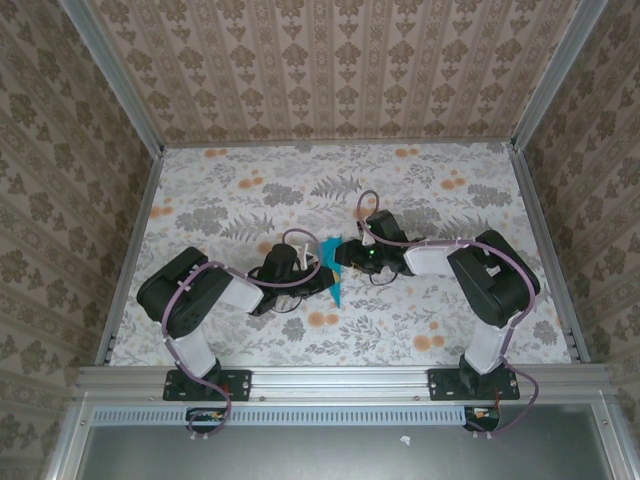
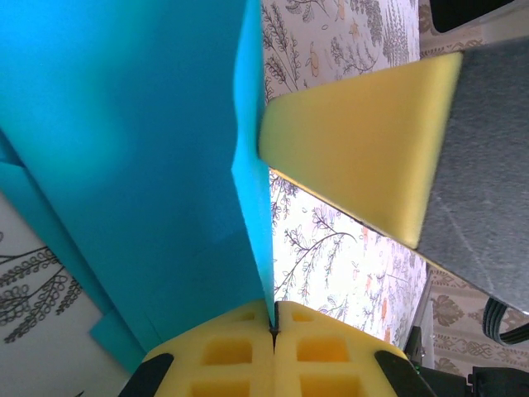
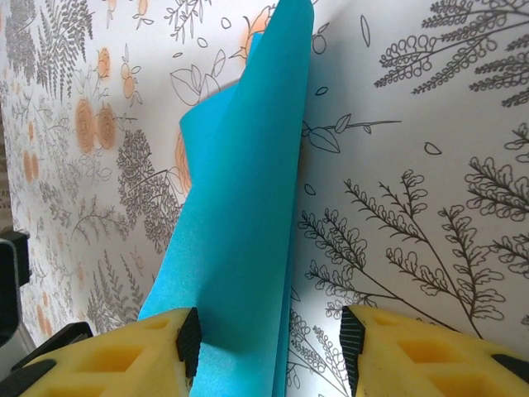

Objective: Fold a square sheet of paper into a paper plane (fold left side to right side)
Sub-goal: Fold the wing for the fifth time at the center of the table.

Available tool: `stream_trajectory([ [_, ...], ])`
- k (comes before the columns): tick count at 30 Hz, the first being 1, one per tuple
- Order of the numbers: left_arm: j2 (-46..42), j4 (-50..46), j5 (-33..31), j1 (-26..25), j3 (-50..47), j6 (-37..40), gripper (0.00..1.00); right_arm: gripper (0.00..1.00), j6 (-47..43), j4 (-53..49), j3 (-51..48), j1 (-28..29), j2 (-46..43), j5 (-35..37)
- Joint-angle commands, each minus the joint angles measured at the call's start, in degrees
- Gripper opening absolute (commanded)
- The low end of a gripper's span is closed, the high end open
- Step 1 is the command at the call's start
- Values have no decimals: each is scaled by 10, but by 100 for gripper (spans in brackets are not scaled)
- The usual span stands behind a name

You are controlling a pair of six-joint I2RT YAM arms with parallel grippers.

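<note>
Two pincers met over the middle of the desk (image 1: pixel 250 190), and the blue paper (image 1: pixel 331 275) stood up on its edge between them. The left pincer (image 2: pixel 273 318) was squeezed shut on the paper's edge. The right pincer (image 3: pixel 269 339) had its two pads apart, one on each side of the paper, and was not squeezing it yet.

I think the step in hand was pressing a fold: one pincer held the paper up and the other got ready to pinch it flat. The next move would call for the right pincer to close gently and straight on the fold, so the paper did not slip or crumple while the left one held on.

From above, both arms could be seen reaching in toward each other, but the paper was just a small blue bit. The left wrist view showed the thin paper edge caught between the closed pads, some folded layers, and one yellow pad (image 2: pixel 355 157) of the other pincer right up against the paper. The right wrist view showed the gap between its own pads, with the paper rising tall over the flowery desk.
</note>
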Motion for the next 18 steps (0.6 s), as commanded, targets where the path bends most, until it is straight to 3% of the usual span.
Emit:
stream_trajectory([
  [1, 4, 14, -1, 6, -6, -8, 2, 49, 11, -16, 16, 5, 13, 1],
  [18, -32, -15, 3, 15, -5, 2, 31, 44, 17, -42, 34, 9, 40, 0],
])
